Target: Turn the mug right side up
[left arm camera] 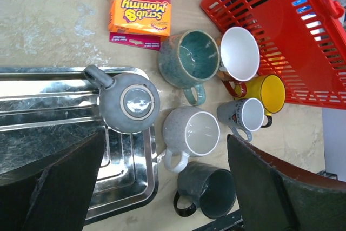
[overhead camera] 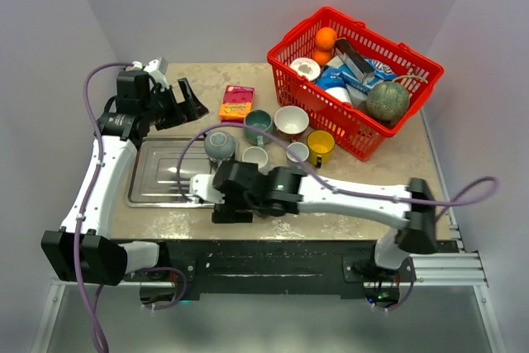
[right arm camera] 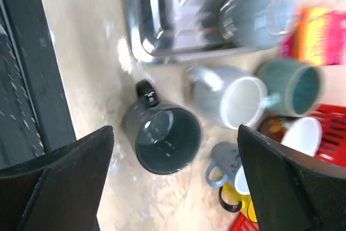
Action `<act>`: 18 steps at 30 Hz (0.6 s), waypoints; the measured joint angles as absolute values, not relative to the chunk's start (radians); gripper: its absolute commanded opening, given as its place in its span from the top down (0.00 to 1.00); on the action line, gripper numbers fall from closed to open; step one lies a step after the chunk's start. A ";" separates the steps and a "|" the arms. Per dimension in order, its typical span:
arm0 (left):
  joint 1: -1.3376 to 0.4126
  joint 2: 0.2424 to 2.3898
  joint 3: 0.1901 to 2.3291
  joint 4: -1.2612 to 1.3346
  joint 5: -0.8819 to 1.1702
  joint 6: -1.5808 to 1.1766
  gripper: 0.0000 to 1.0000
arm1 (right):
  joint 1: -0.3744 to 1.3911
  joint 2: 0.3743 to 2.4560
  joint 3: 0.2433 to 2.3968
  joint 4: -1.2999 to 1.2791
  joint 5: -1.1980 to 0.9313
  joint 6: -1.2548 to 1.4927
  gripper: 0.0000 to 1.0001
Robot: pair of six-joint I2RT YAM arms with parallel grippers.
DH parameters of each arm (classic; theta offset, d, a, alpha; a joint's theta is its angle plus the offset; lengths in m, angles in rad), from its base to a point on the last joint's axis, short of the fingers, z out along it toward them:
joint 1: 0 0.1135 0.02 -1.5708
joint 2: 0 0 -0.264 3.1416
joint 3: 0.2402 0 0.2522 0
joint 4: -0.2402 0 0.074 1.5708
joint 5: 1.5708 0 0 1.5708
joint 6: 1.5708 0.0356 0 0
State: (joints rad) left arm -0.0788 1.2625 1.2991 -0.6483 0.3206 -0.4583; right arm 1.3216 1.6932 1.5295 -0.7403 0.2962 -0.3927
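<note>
A: Which mug was the target?
B: The upside-down mug [left arm camera: 130, 103], grey, foot ring up. It stood at the far right corner of the tray [left arm camera: 48, 112]. Couldn't tell if it was on the rim or inside it. Every other mug showed its mouth.
A: Axis?
B: Vertical, mouth down. The handle stuck out far-left, over the tray.
A: Pincers?
B: The left pincer [left arm camera: 165, 150] was spread wide and empty, hovering. The target lay below it, toward the left finger in that wrist view and sharp in frame. The right pincer [right arm camera: 175, 133] was spread too, holding nothing, and hung over the dark mug [right arm camera: 159, 139]. That one stood mouth up on the table [right arm camera: 92, 36], just off the tray's near corner. From there the target lay just beyond, away from the bases, blurred at the frame's edge.
A: Nearer arm?
B: In the top view the right looked slightly nearer, but it was a close call. My guess is the left had the cleaner line, with the handle pointing its way.
A: Surfaces?
B: The target was speckled glazed stoneware with round walls, a paler ring on the base and a loop handle. It probably would be slick to pinch. The tray was shiny ribbed steel. The pale mug [left arm camera: 192, 131] stood just beside the target, so there was little room on that side. The basket [left arm camera: 303, 36] was red plastic lattice, well apart.
</note>
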 measured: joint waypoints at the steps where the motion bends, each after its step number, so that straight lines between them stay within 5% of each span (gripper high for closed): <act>1: -0.079 1.262 1.299 -0.654 0.305 -0.465 0.01 | 1.321 1.629 1.509 -0.710 0.296 -0.380 0.01; 8: -0.079 1.257 1.224 -0.646 0.205 -0.607 0.01 | 1.184 1.365 1.406 -0.523 0.322 -0.210 0.01; 18: -0.080 1.270 1.045 -0.604 0.062 -0.937 0.05 | 1.023 1.375 1.370 -0.495 0.384 0.054 0.01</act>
State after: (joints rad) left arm -0.0803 1.2697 1.0454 -0.6041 0.0624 -0.9371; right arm 1.0225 1.3750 1.3701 -0.4946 0.3843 0.0536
